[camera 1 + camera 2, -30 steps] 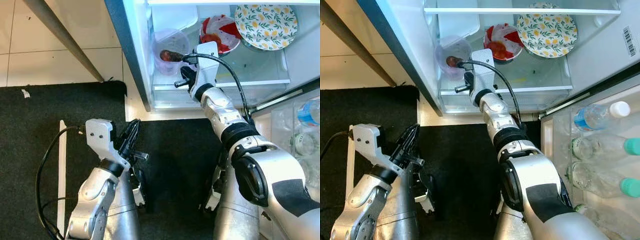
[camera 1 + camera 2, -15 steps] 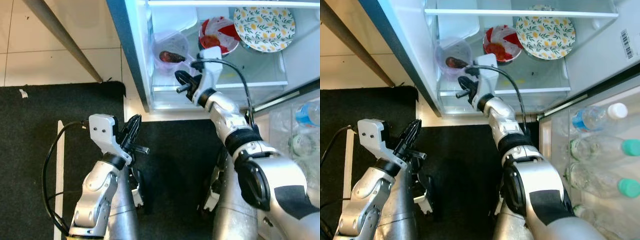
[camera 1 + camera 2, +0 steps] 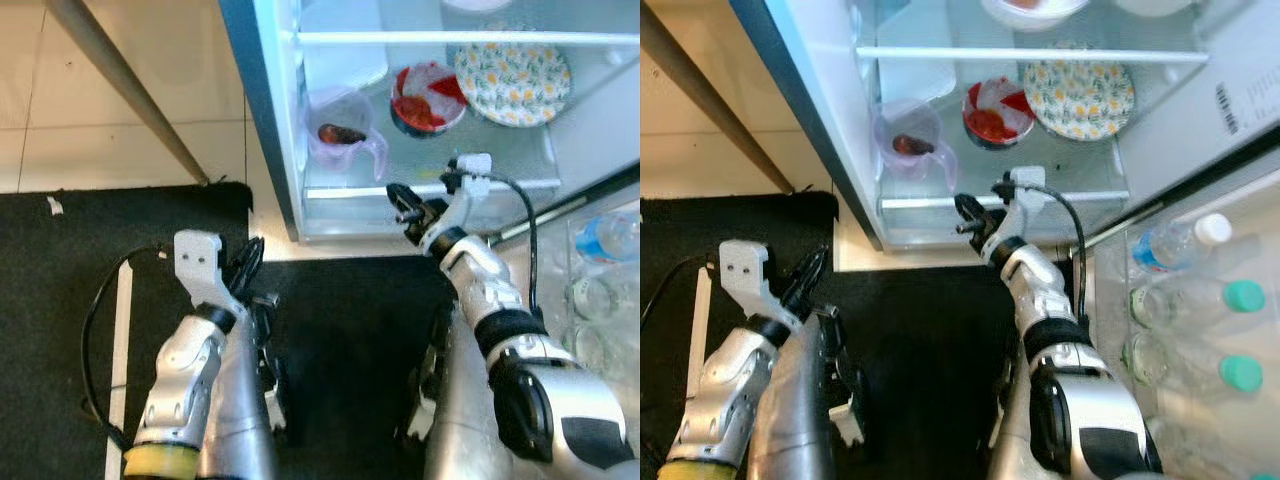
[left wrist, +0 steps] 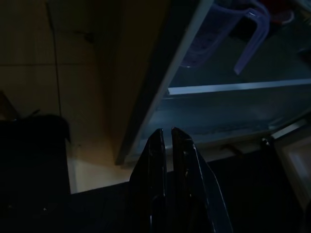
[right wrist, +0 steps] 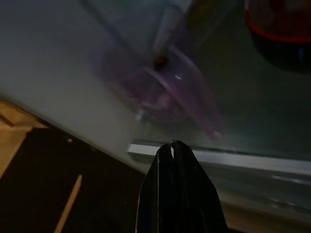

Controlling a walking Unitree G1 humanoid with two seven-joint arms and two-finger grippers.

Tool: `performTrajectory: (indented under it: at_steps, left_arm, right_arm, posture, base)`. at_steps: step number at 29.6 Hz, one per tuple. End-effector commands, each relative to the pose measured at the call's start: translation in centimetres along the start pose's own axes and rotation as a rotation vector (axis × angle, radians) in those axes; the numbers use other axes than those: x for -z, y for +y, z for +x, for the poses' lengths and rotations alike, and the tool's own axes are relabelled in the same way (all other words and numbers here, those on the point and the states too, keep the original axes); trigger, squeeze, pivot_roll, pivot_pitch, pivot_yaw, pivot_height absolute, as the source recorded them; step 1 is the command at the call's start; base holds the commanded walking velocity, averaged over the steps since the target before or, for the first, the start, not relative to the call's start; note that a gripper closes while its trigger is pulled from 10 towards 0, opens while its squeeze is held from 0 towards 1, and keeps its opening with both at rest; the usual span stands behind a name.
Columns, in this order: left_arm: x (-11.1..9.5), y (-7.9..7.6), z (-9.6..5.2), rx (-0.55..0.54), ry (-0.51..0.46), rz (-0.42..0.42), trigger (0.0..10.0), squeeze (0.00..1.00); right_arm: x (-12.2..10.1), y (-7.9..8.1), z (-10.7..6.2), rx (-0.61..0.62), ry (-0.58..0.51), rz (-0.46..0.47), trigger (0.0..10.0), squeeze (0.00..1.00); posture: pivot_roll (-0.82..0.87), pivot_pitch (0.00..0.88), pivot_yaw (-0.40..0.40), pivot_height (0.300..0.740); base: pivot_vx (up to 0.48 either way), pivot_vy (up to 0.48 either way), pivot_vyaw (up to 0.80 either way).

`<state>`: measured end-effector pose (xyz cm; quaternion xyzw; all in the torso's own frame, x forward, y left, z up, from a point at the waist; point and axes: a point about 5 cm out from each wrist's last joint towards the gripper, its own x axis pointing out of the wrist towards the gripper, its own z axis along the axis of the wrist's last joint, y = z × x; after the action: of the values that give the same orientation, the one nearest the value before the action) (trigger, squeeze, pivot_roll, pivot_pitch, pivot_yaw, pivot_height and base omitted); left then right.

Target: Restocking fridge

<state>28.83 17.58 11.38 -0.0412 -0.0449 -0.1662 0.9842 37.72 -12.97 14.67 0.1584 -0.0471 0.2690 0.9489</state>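
Note:
A clear purple pitcher (image 3: 340, 135) with something dark inside stands at the left of the open fridge's glass shelf (image 3: 500, 150). Beside it sit a red and white bowl (image 3: 427, 98) and a flowered plate (image 3: 512, 70). My right gripper (image 3: 402, 203) is shut and empty, just outside the shelf's front edge and below the pitcher's handle. In the right wrist view its fingertips (image 5: 171, 148) point at the pitcher (image 5: 165, 82). My left gripper (image 3: 250, 262) is shut and holds nothing, low over the black mat in front of the fridge's left wall.
The fridge's left wall (image 3: 262, 110) stands close to my left arm. Bottles (image 3: 1185, 235) fill the door rack at the right. An upper shelf (image 3: 1040, 52) carries a bowl. A slanted bar (image 3: 130, 90) crosses the tiled floor on the left. A black mat (image 3: 350, 340) lies underfoot.
My right gripper has drawn back from beside the pitcher, out past the shelf's front edge. The left arm has dropped a little. The camera has tilted up, showing more of the fridge.

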Motion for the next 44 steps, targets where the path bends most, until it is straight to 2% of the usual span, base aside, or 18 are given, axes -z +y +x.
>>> performTrajectory:
  at_steps: [1, 5, 7, 8, 10, 15, 17, 23, 26, 27, 28, 29, 30, 31, 35, 37, 38, 44]
  left_arm:
    - [2.0, 1.0, -1.1, -0.024, 0.077, 0.023, 10.0, 0.00]
    - [2.3, 1.1, -1.1, -0.025, 0.086, 0.033, 10.0, 0.00]
    - [3.5, 1.4, -1.1, -0.035, 0.115, 0.048, 10.0, 0.00]
    - [3.5, 1.4, -1.1, -0.035, 0.115, 0.048, 10.0, 0.00]
    - [4.1, 1.7, -1.2, -0.050, 0.128, 0.052, 10.0, 0.00]
    - [4.4, 2.6, -1.1, -0.068, 0.137, 0.059, 10.0, 0.00]
    - [5.0, 3.7, -1.4, -0.095, 0.178, 0.077, 10.0, 0.00]
    - [6.0, 4.6, -1.8, -0.138, 0.222, 0.064, 10.0, 0.00]
    - [7.6, 5.1, -2.9, -0.205, 0.285, 0.010, 10.0, 0.00]
    - [7.6, 5.1, -2.9, -0.205, 0.285, 0.010, 10.0, 0.00]
    - [8.8, 5.0, -3.7, -0.224, 0.339, -0.026, 10.0, 0.00]
    - [8.8, 5.0, -3.7, -0.224, 0.339, -0.026, 10.0, 0.00]
    - [10.0, 4.9, -4.6, -0.247, 0.401, -0.060, 10.0, 0.00]
    - [10.0, 4.9, -4.6, -0.247, 0.401, -0.060, 10.0, 0.00]
    - [13.7, 4.5, -8.6, -0.342, 0.614, -0.138, 10.0, 0.00]
    - [13.7, 4.5, -8.6, -0.342, 0.614, -0.138, 10.0, 0.00]
    - [14.3, 4.4, -9.6, -0.365, 0.654, -0.144, 10.0, 0.00]
    - [15.4, 4.0, -11.5, -0.405, 0.722, -0.169, 10.0, 0.00]
  right_arm:
    - [2.8, -0.3, -1.8, 0.016, 0.074, 0.063, 10.0, 0.00]
    - [3.5, -0.3, -2.2, 0.015, 0.093, 0.068, 10.0, 0.00]
    - [5.7, -0.1, -3.4, 0.023, 0.171, 0.094, 10.0, 0.00]
    - [5.7, -0.1, -3.4, 0.023, 0.171, 0.094, 10.0, 0.00]
    - [7.3, 0.1, -4.5, 0.035, 0.238, 0.104, 10.0, 0.00]
    - [8.4, 0.2, -5.1, 0.055, 0.273, 0.124, 10.0, 0.00]
    - [9.1, 0.2, -5.6, 0.080, 0.302, 0.134, 10.0, 0.00]
    - [10.2, 0.1, -6.5, 0.111, 0.353, 0.127, 10.0, 0.00]
    - [11.2, -0.1, -7.7, 0.145, 0.396, 0.137, 10.0, 0.00]
    - [11.2, -0.1, -7.7, 0.145, 0.396, 0.137, 10.0, 0.00]
    - [11.7, -0.3, -8.4, 0.166, 0.419, 0.140, 10.0, 0.00]
    - [11.7, -0.3, -8.4, 0.166, 0.419, 0.140, 10.0, 0.00]
    - [12.2, -0.5, -9.0, 0.192, 0.445, 0.140, 10.0, 0.00]
    - [12.2, -0.5, -9.0, 0.192, 0.445, 0.140, 10.0, 0.00]
    - [13.1, -0.9, -10.4, 0.254, 0.489, 0.151, 10.0, 0.00]
    - [13.1, -0.9, -10.4, 0.254, 0.489, 0.151, 10.0, 0.00]
    - [13.2, -1.0, -10.7, 0.263, 0.492, 0.156, 10.0, 0.00]
    - [13.7, -1.0, -11.4, 0.279, 0.519, 0.158, 10.0, 0.00]
  posture:
    - [0.11, 0.312, -0.041, 0.380]
    - [0.11, 0.312, -0.041, 0.385]
    - [0.10, 0.265, -0.056, 0.395]
    - [0.10, 0.265, -0.056, 0.395]
    - [0.09, 0.251, -0.053, 0.405]
    - [0.09, 0.219, -0.040, 0.420]
    - [0.08, 0.191, -0.027, 0.435]
    - [0.07, 0.157, -0.025, 0.450]
    - [0.06, 0.126, -0.022, 0.465]
    - [0.06, 0.126, -0.022, 0.465]
    - [0.06, 0.108, -0.022, 0.470]
    - [0.06, 0.108, -0.022, 0.470]
    - [0.05, 0.093, -0.018, 0.475]
    - [0.05, 0.093, -0.018, 0.475]
    - [0.04, 0.062, -0.010, 0.495]
    - [0.04, 0.062, -0.010, 0.495]
    - [0.04, 0.058, -0.010, 0.500]
    - [0.03, 0.050, -0.015, 0.520]
  base:
    - [0.000, 0.000, 0.00]
    - [0.000, 0.000, 0.00]
    - [0.000, 0.000, 0.00]
    - [0.000, 0.000, 0.00]
    - [0.000, 0.000, 0.00]
    - [0.000, 0.000, 0.00]
    - [0.000, 0.000, 0.00]
    - [0.000, 0.000, 0.00]
    - [0.000, 0.000, 0.00]
    - [0.000, 0.000, 0.00]
    - [0.000, 0.000, 0.00]
    - [0.000, 0.000, 0.00]
    - [0.000, 0.000, 0.00]
    - [0.000, 0.000, 0.00]
    - [0.000, 0.000, 0.00]
    - [0.000, 0.000, 0.00]
    - [0.000, 0.000, 0.00]
    - [0.000, 0.000, 0.00]
